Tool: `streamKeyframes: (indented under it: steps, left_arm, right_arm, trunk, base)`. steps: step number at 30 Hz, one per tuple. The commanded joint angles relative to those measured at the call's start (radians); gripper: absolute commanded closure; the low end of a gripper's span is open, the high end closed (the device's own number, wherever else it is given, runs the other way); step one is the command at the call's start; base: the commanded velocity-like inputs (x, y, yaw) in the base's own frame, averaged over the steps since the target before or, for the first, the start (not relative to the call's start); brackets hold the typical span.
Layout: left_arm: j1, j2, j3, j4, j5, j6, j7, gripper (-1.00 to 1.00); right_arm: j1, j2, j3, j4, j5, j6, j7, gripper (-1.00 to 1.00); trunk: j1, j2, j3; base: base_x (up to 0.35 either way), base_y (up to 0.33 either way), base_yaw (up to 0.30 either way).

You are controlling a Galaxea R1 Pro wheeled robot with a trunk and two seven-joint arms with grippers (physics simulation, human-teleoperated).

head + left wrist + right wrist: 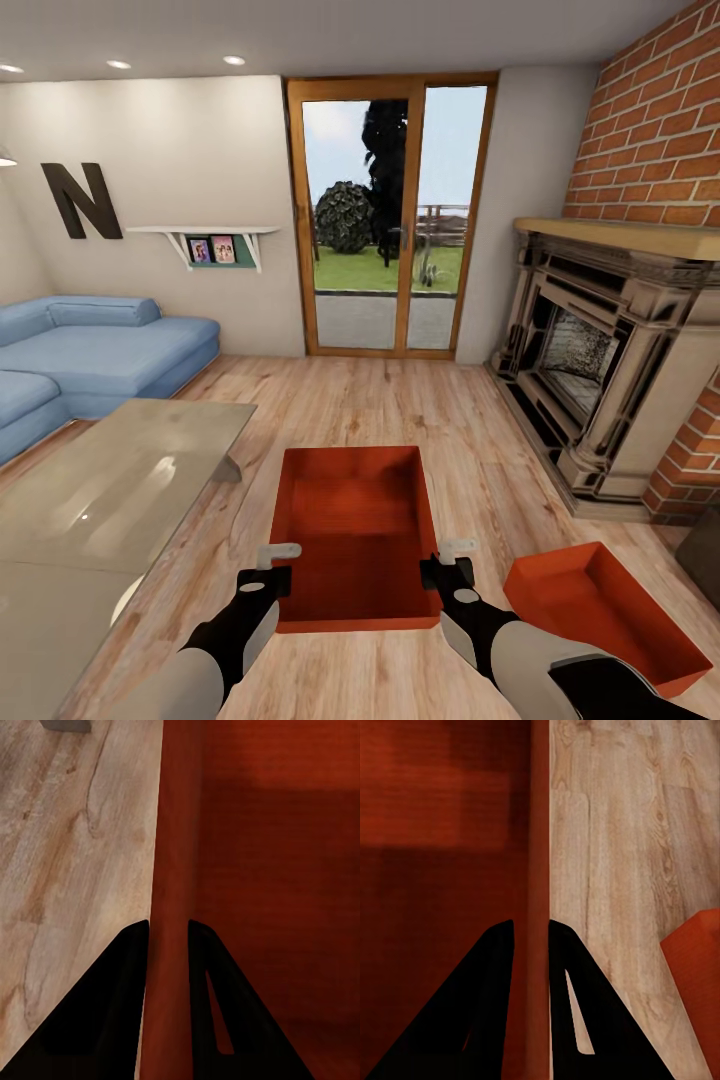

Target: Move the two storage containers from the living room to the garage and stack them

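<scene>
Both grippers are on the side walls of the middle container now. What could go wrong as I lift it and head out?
1. Each gripper, left and right, pinches only a thin side wall of the container near its near end; the far end may sag or slip out.
2. The second container sits close beside the right arm; swinging could knock it.
3. The glass table stands close on the left; turning with the load could clip its edge.

Both arms were glossy black with pale grey shells. The left gripper [268, 562] and right gripper [448, 556] carried light grey fingertips; wrist views showed black wedge-shaped fingers [112, 1005].
</scene>
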Motion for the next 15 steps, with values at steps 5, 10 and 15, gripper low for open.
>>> streamKeyframes:
  steps: [5,10,15]
  left_arm:
    - [-0.001,-0.001,0.020,-0.004,-0.014,0.007,0.008,1.00]
    - [-0.001,-0.001,0.020,-0.004,-0.014,0.007,0.008,1.00]
    - [-0.001,-0.001,0.020,-0.004,-0.014,0.007,0.008,1.00]
  right_arm:
    - [0.000,0.004,-0.028,0.001,0.014,0.002,-0.002,1.00]
    - [0.000,0.004,-0.028,0.001,0.014,0.002,-0.001,1.00]
    - [0.000,0.004,-0.028,0.001,0.014,0.002,-0.001,1.00]
  trunk:
    - [0.000,-0.001,-0.001]
    - [0.000,-0.001,0.004]
    - [0.000,-0.001,0.011]
  base:
    - [0.000,0.000,0.027]
    - [0.000,0.000,0.177]
    - [0.000,0.000,0.114]
